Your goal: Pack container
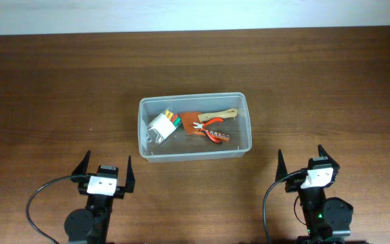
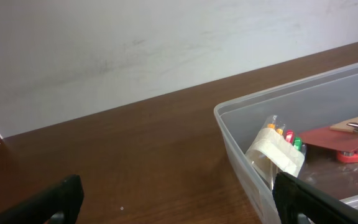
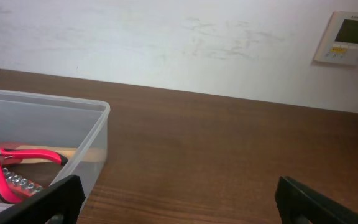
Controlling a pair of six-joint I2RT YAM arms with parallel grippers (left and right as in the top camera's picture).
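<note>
Dark brown wooden table [image 1: 59, 81] here, grain running side to side. Sitting flat on it near the middle is one clear plastic container [image 1: 195, 154], upright with its top open.

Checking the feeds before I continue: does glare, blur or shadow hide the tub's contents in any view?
Overhead: even light, sharp, container and pliers clear. Left wrist: contents readable, no glare; left fingers dark and blurred. Right wrist: pliers fairly sharp; right fingers soft black silhouettes.

Clear container [image 1: 193, 154], pliers [image 1: 212, 135] inside
</note>
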